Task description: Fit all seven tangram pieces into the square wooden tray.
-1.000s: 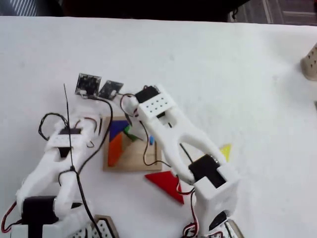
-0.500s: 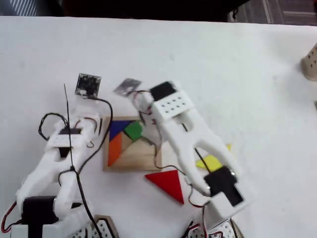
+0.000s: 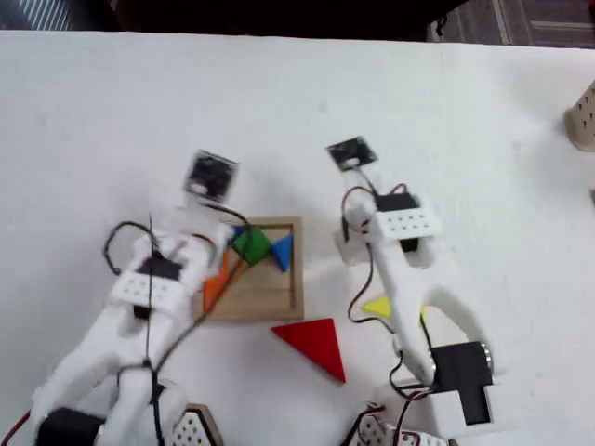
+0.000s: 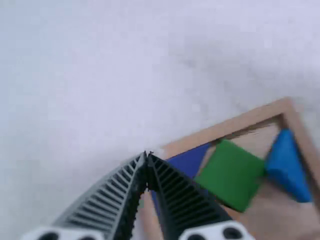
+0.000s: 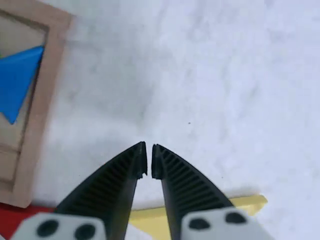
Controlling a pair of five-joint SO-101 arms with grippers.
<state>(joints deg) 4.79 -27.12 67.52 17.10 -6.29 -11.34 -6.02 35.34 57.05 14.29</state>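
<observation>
Tangram pieces lie partly inside the square wooden tray [image 3: 298,269]: a green square [image 4: 231,175], a light blue triangle [image 4: 287,165], a dark blue piece [image 4: 187,160] and an orange piece [image 3: 216,283] sit within its frame.

The left gripper [image 4: 148,157] is closed, its ribbed black jaws meeting at the tips with nothing between them. The tips hang over a corner of the tray's rim. The dark blue piece is just beside them, the green square is next to it a little farther in, and the light blue triangle lies beyond that, near the opposite rim. Whether the tips touch the wood cannot be told.

The right gripper [image 5: 149,150] is all but closed, with only a thin slit between its tips, and it holds nothing. It is over the bare white table [image 3: 446,111], near the outside of the tray's rim. A yellow piece [image 5: 245,203] lies on the table back under the base of its jaws, behind the tips. A red triangle [image 3: 314,344] lies on the table outside the tray, near its rim and apart from the yellow piece
</observation>
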